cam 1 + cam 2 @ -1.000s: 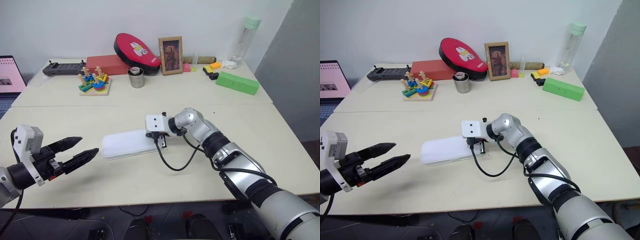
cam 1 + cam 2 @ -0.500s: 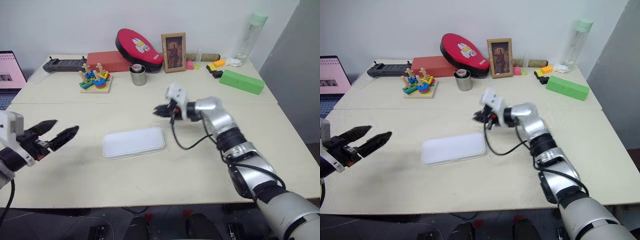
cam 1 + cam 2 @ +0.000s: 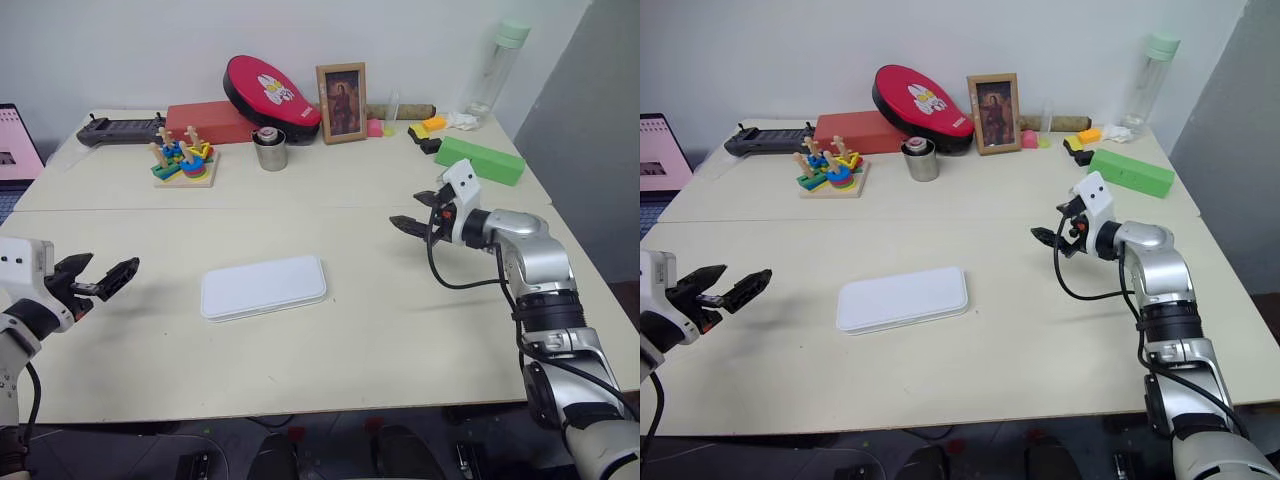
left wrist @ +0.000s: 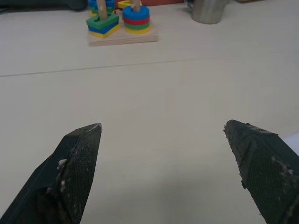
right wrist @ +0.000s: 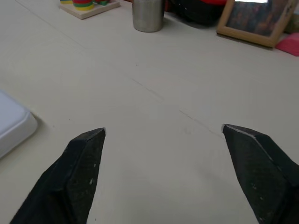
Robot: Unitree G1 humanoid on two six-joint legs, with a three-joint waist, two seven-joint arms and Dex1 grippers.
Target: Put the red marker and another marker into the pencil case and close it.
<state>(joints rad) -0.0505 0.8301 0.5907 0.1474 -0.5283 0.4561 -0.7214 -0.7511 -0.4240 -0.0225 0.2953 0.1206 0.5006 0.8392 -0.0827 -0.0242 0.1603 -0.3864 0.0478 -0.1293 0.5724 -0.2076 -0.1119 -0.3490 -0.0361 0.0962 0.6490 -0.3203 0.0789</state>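
1. While the pencil case (image 3: 264, 287) lies flat on the near half of the cream table (image 3: 330, 350) with its lid down, neither gripper touches it.
2. The left gripper (image 3: 104, 277) hangs above the table's left edge, well apart from the case, its two black fingers spread wide with nothing between them; in the left wrist view the fingertips (image 4: 83, 140) frame bare tabletop.
3. The right gripper (image 3: 412, 213) is raised over the table to the right of the case and farther back, pointing toward the left, and its fingers (image 5: 84, 149) are likewise spread apart and empty.
4. In the right wrist view a rounded white corner of the case (image 5: 14, 128) shows beside that gripper's finger, clear of it.
5. With the lid closed, the case's contents cannot be seen.
6. Along the back of the table stand a wooden stacking toy (image 3: 183, 165) with coloured rings, a small metal cup (image 3: 270, 150), a red oval pad (image 3: 273, 96) leaning on a red box (image 3: 208, 122), and a framed picture (image 3: 341, 89).
7. Farther right lie a green block (image 3: 480, 160), small yellow and black items (image 3: 428, 135), and a clear bottle (image 3: 497, 65) with a pale green cap.
8. A black controller (image 3: 120, 128) rests at the back left corner, and a laptop screen (image 3: 18, 143) shows at the left edge.
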